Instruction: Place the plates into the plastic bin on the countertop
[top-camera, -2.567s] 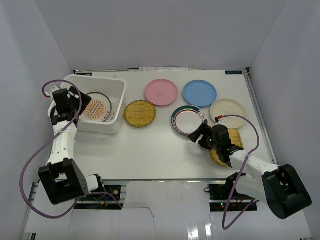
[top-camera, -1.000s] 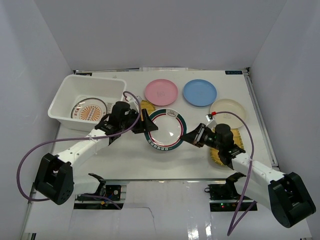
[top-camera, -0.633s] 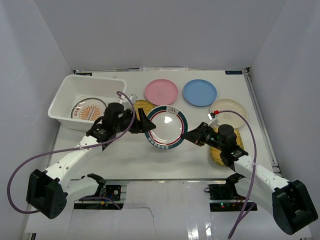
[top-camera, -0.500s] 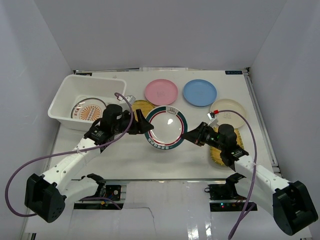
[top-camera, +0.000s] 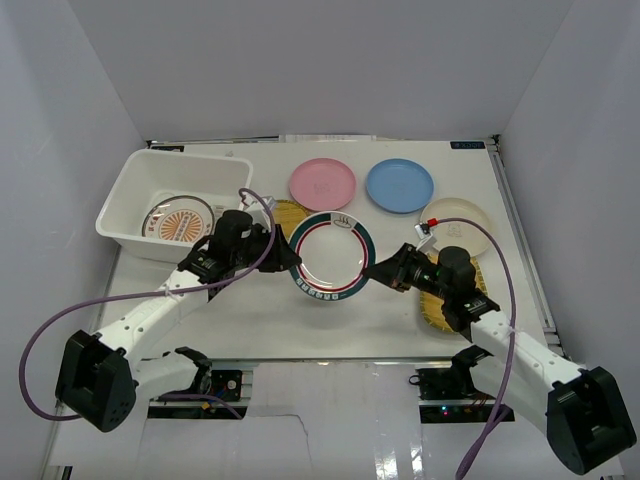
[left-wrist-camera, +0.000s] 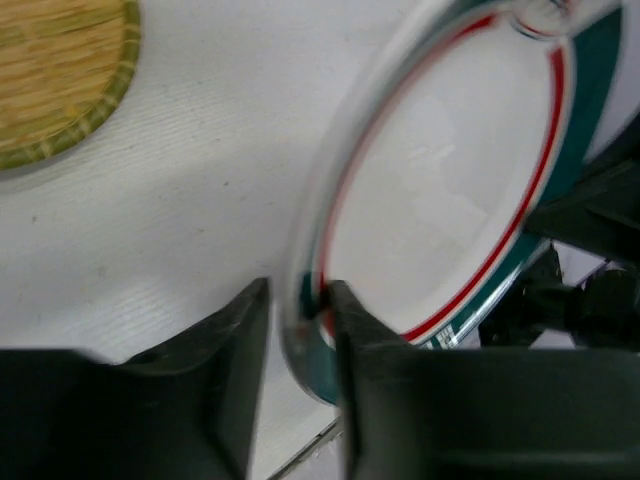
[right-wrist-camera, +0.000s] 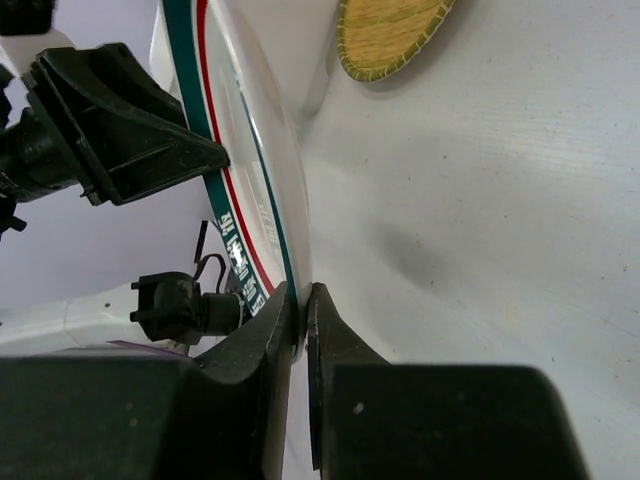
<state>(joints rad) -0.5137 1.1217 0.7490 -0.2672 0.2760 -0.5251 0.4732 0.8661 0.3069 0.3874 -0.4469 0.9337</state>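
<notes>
The green-and-red-rimmed white plate stands tilted on edge above the countertop, between both arms. My left gripper is closing over its left rim; in the left wrist view the gripper's fingers stand around the plate at the teal band. My right gripper is shut on the opposite rim, the gripper clamping the plate tightly. The plastic bin at the far left holds the orange-sunburst plate.
Pink, blue and cream plates lie along the back. A round yellow woven plate lies behind my left wrist. A round yellow one lies under my right arm. White walls enclose the countertop.
The left arm came over from the bin to the lifted plate and its jaws are closing on the left rim. The right gripper has closed on the plate and lifted it.
</notes>
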